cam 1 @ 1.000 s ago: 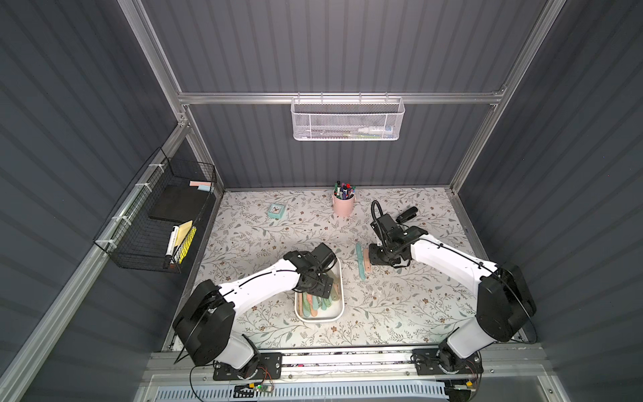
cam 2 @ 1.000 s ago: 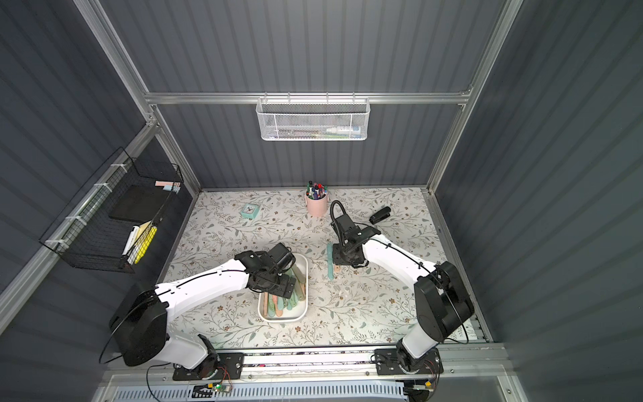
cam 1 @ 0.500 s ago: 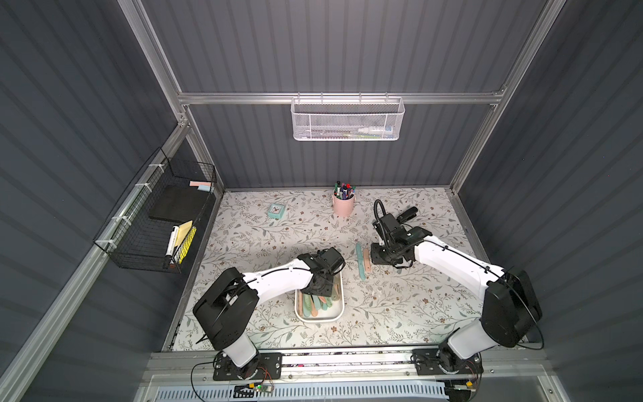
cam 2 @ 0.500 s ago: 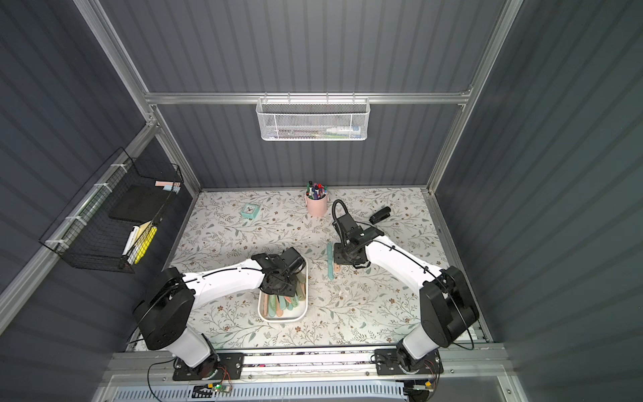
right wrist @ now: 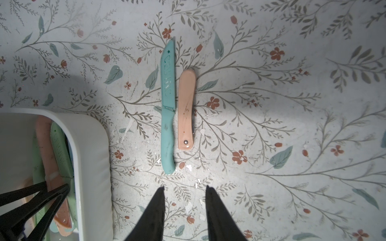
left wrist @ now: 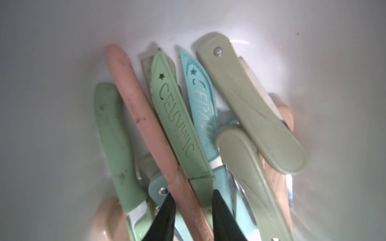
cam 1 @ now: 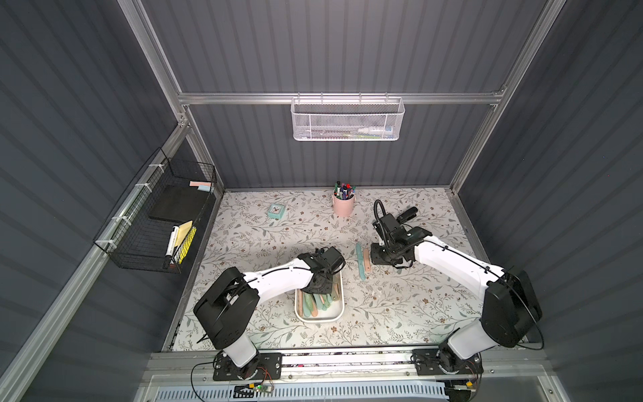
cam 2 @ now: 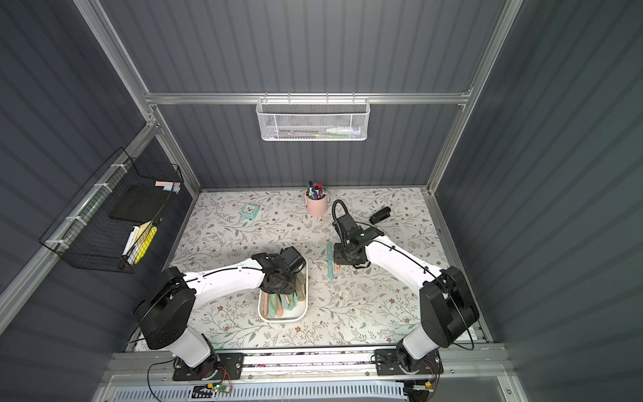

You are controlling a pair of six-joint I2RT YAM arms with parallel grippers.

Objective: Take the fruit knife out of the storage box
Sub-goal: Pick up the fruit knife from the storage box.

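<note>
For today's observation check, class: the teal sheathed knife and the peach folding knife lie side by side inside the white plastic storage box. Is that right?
Not inside. The teal sheathed knife and the peach folding knife lie side by side on the floral tabletop, outside the white plastic storage box, as the right wrist view shows.

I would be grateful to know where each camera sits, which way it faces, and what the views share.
Top views: high at the front, looking down on the floral table; both show the left arm, right arm and storage box.
Left wrist: inside the box, facing its knives; the left hand straddles a pink knife.
Right wrist: above the table, facing a teal knife and a peach knife outside the box; the right hand is open, empty.
Shared: the right wrist view also catches the box corner and the left hand.
</note>
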